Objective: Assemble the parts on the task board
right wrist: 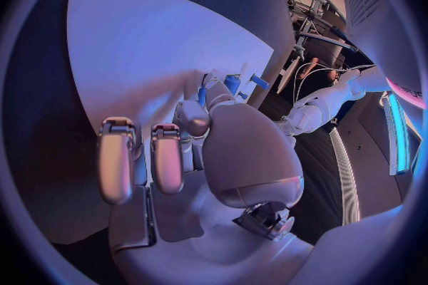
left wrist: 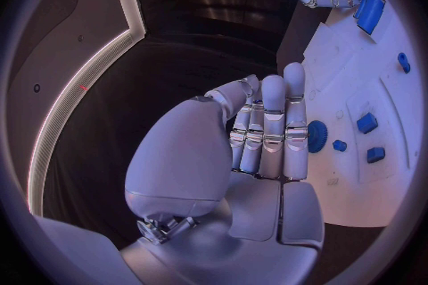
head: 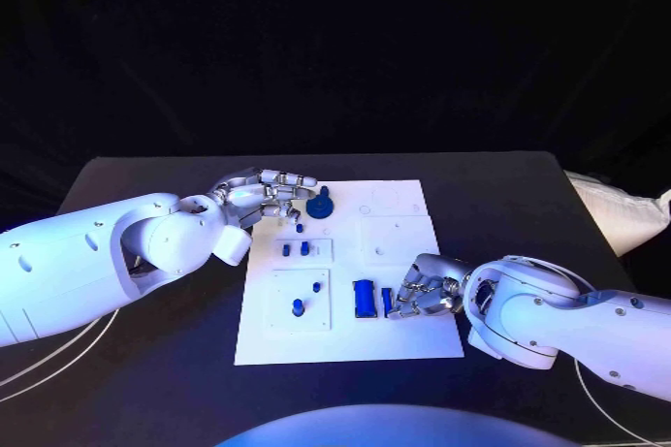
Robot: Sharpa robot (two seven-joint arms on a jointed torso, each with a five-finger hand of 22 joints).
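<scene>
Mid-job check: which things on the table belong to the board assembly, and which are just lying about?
Belongs to the job:
task board
blue gear, by the left hand
blue block, by the right hand
small blue parts

Lying about:
white bag at the table's right edge
white cables

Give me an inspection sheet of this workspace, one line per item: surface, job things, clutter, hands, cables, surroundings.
Surface: black table, white task board in its middle.
Job's things: blue gear at the board's far edge; small blue parts in the recessed panels; long blue block near the right hand.
Clutter: nothing seen.
Hands: left hand beside the gear, fingers curled, grip unclear; right hand at the long blue block, contact unclear.
Cables: white cables under the left arm; another by the right arm.
Surroundings: dark backdrop; white bag off the table's right edge.
</scene>
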